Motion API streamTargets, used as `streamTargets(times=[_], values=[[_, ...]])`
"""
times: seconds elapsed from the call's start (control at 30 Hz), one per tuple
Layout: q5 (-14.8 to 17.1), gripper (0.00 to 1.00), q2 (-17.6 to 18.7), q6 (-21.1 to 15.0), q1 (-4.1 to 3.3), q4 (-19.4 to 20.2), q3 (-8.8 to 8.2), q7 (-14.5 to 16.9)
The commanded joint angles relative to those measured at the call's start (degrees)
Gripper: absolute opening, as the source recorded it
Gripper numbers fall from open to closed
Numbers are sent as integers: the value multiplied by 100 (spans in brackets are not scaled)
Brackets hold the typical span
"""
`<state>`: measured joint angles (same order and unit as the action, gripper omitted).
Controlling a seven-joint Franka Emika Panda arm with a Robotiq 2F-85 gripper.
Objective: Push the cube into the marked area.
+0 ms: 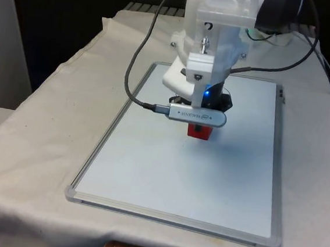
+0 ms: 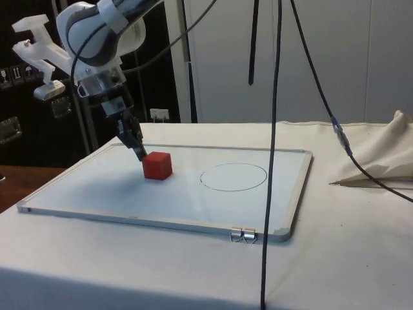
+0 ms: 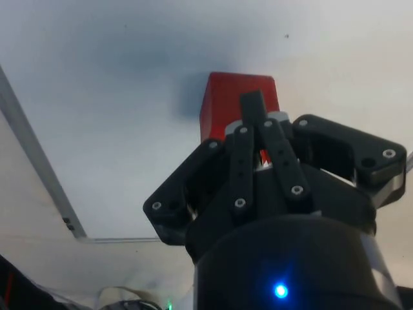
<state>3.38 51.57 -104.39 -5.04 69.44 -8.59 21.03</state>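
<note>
A red cube (image 2: 157, 165) rests on the whiteboard (image 2: 97, 187), a short way from the thin black circle (image 2: 233, 176) drawn on the board. My gripper (image 2: 139, 152) leans down at a slant with its fingers shut together, empty. Its tip touches the side of the cube that faces away from the circle. In the wrist view the shut fingertips (image 3: 253, 104) lie against the cube (image 3: 226, 97) near its upper edge. In the front view the cube (image 1: 199, 132) peeks out below the gripper, near the middle of the whiteboard (image 1: 167, 217).
The whiteboard has a raised metal frame (image 2: 193, 224) with a clip (image 2: 242, 236) on its near edge. Black cables (image 2: 277, 129) hang down in front in the side view. A bunched fold of cloth (image 2: 387, 155) lies beyond the board's far end there.
</note>
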Motion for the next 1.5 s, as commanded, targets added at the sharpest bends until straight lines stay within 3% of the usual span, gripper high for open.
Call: streamTargets(times=[0.0,0.03,0.07,0.1,0.17,0.3,0.33,0.37,0.63,0.67,0.7,0.73,0.77,0.97,1.0,1.03,1.27,1.3,1.47], values=[[-11,0,-166,-120,-29,286,-6,0],[-6,0,-189,-120,-34,332,-6,6],[0,0,-57,0,-11,103,0,0],[-6,0,-206,-132,-40,378,0,0],[6,0,-252,-166,-52,510,29,6],[17,0,-286,-206,-46,670,80,17],[0,0,-172,-46,-34,464,74,0],[23,0,-286,-212,-52,716,92,17],[11,0,-367,-212,-57,1020,149,23],[11,0,-206,-52,-40,739,149,6],[11,0,-212,-52,-40,762,149,11],[11,0,-395,-212,-57,1077,143,29],[6,0,-430,-212,-57,1140,143,34],[-23,0,-539,-212,-40,1341,92,74],[-6,0,-430,-52,-29,1157,97,69],[-29,0,-579,-201,-40,1404,74,80],[-63,0,-739,-166,-40,1684,11,69],[-40,0,-647,-52,-23,1530,34,74],[-80,0,-842,-149,-40,1874,-34,57]])
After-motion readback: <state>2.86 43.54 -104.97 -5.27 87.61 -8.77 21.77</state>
